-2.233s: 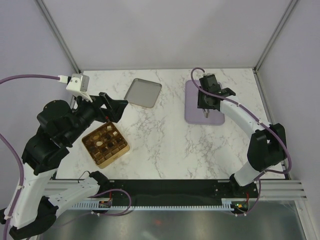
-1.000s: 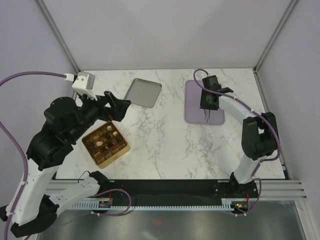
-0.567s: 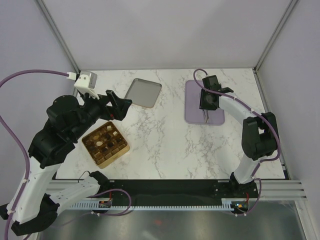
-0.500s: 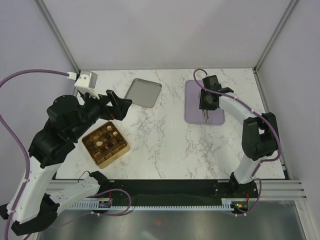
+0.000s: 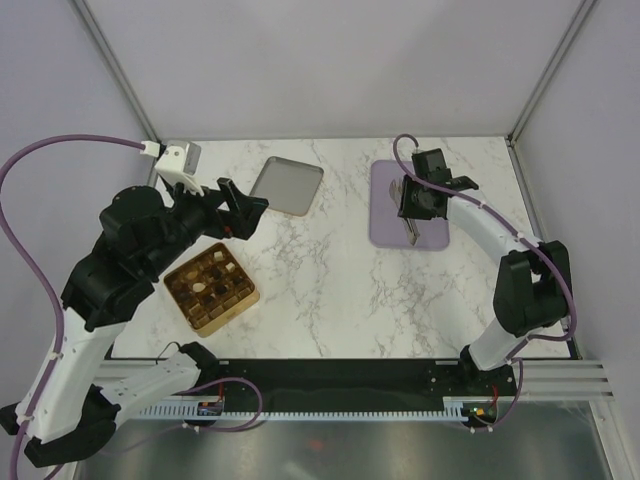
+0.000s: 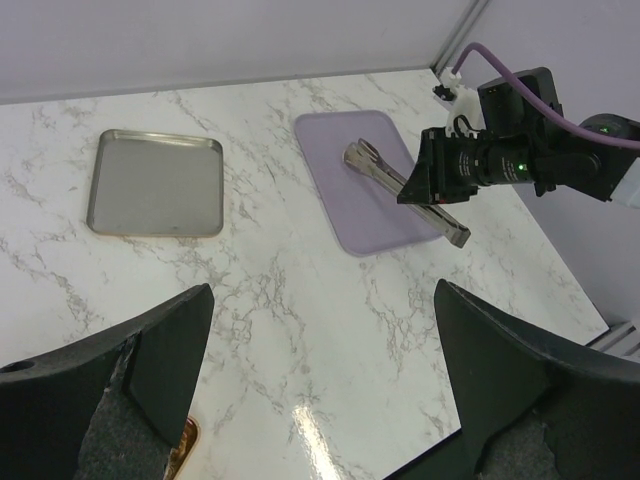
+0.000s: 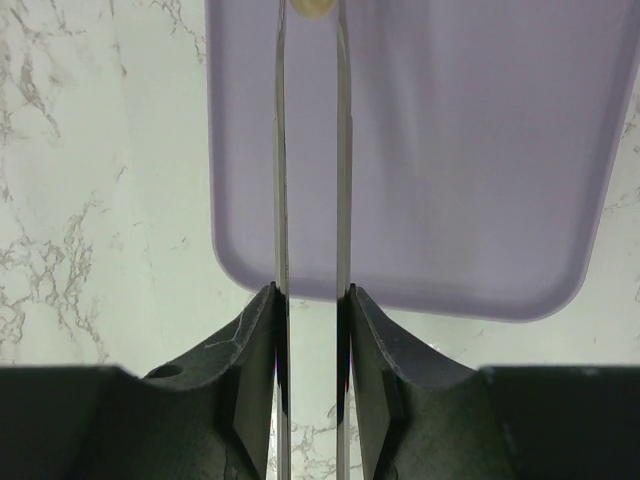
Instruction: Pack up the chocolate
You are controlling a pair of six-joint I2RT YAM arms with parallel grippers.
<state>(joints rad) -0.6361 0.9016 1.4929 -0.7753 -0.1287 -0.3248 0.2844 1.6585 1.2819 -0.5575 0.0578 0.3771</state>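
Note:
The chocolate (image 5: 207, 284), dark pieces and a few cream ones, sits in the compartments of the gold box (image 5: 236, 306) at the left front. My right gripper (image 5: 411, 213) is shut on a pair of metal tongs (image 7: 310, 150) over the lilac tray (image 5: 384, 222). The tongs' two arms run between my fingers (image 7: 370, 350). A small cream-white piece (image 7: 312, 8) shows between the arms at the top edge of the right wrist view. My left gripper (image 5: 243, 212) is open and empty, held above the table just beyond the gold box.
An empty steel tray (image 5: 286, 185) lies at the back, left of centre; it also shows in the left wrist view (image 6: 155, 183). The lilac tray (image 6: 345, 190) lies at the back right. Cage posts and walls stand round the marble table.
My left arm has hardly moved. My right arm's elbow has swung out to the right while the gripper stays on the tongs over the lilac tray.

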